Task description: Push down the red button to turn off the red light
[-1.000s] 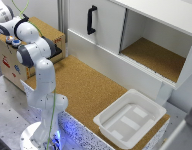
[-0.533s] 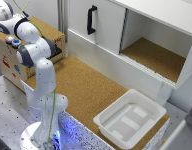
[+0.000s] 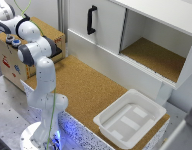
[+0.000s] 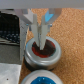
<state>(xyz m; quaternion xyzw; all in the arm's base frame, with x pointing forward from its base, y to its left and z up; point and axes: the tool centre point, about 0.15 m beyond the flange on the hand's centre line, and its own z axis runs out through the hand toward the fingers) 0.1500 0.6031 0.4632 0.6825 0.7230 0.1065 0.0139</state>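
In the wrist view the claw [image 4: 41, 44] comes straight down onto the red button [image 4: 43, 50]. Its two slim fingers [image 4: 45, 31] are drawn nearly together, with only a thin slit between them, and their tips rest on the red cap; nothing is clamped between them. The button is a round, flat red disc, face up, set into a domed grey metal housing [image 4: 44, 60], so its axis is vertical. Just beside this housing is a second round one with a blue button [image 4: 41, 79], only partly in frame. Both stand on a speckled cork-like surface.

In the exterior view the white Panda arm [image 3: 40, 65] is folded back over a wooden box [image 3: 10, 64] at the exterior view's left, and the claw itself is hidden behind the arm. Two small round buttons [image 3: 12, 41] show on the box top as blurred spots. The long counter [image 3: 88, 87] is cork-textured. At its near end lies a white rectangular plastic tray [image 3: 157, 107], shallow and empty-looking. Behind it stands a white cabinet [image 3: 141, 20] with a black handle [image 3: 90, 19] on its closed door and an open compartment floored in cork.
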